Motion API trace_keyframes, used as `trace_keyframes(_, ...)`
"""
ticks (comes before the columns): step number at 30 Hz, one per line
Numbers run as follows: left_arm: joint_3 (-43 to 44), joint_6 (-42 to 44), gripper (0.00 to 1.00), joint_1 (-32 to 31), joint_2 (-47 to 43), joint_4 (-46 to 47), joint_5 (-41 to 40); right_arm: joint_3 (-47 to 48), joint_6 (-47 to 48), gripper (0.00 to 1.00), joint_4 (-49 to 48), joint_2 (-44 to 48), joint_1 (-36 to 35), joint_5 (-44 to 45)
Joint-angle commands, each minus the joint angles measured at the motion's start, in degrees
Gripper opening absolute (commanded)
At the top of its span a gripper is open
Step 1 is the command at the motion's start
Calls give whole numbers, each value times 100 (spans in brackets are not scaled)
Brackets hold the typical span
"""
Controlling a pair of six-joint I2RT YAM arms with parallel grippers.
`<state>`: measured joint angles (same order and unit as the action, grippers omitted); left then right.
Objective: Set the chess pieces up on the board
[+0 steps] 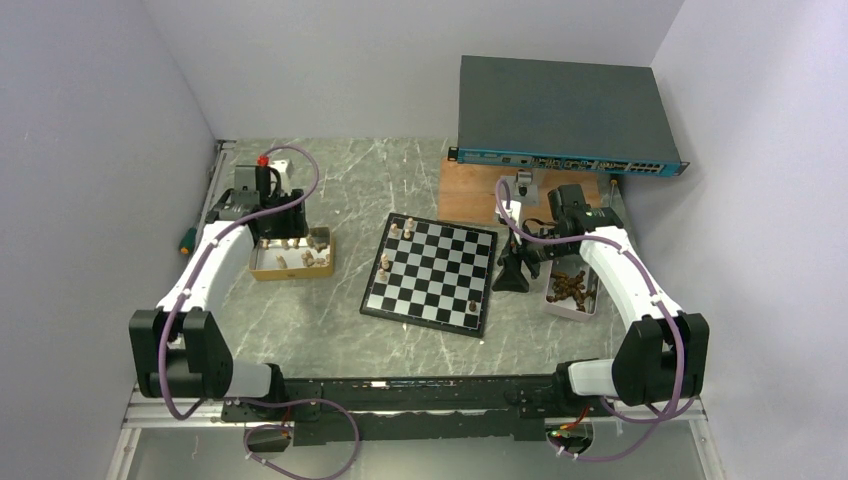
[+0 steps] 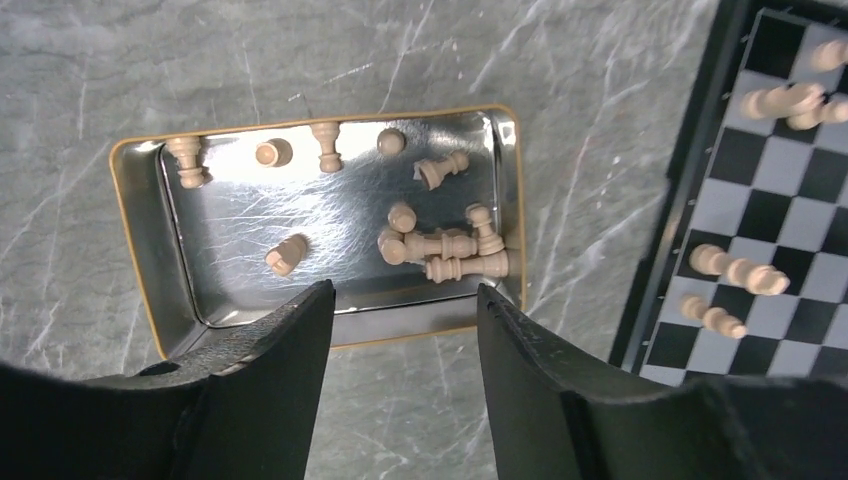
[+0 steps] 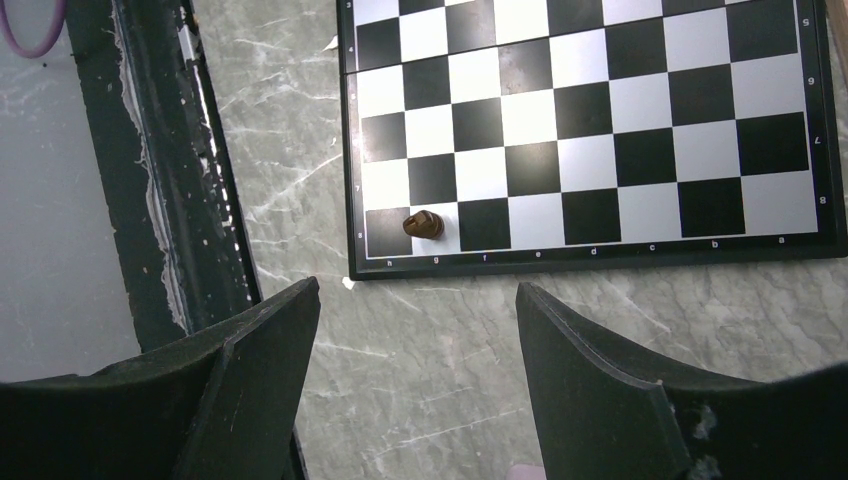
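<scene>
**Over the tin (image 2: pixel 140 260) by the worktop's (image 1: pixel 390 180) left edge: light pieces lying along the grab line**

Nearest first: the left gripper (image 2: pixel 405 295) is held above the tin's near wall, jaws apart, nothing clamped. Just past its right finger, in the tin's near right corner, a small heap of light chess pieces (image 2: pixel 450 255) is found, mostly tipped over. Two of them are laid with the long axis running side to side, along the line the jaws close on. So a wrist turn would probably be needed, or the lone piece (image 2: pixel 285 255) lying apart could be gone for instead.

Further out, the board (image 2: pixel 790 215) is set mid-worktop, right of the tin, with a few light pieces placed along its edge nearest the tin. For the tin, the left arm is clearly the nearer one.

At the board's opposite side the right gripper (image 3: pixel 418 300) is hung, likewise spread and empty, with one dark piece (image 3: pixel 423 224) seen by a board corner.
</scene>
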<state>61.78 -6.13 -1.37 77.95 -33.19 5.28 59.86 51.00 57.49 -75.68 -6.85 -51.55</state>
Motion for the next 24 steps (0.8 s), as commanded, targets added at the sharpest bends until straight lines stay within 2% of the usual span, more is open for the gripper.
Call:
trace_keyframes(1,2,373,57,22,341,-45,61,201,104,74,25,-28,-16,-240)
trace_keyframes(11,206,954,44,15,1162,-221,14,269,54,74,61,-165,-14,-182)
trace_keyframes(24,487,1042,41,-64,1851,-328,21,419,50,73,147,-411,-18,-180)
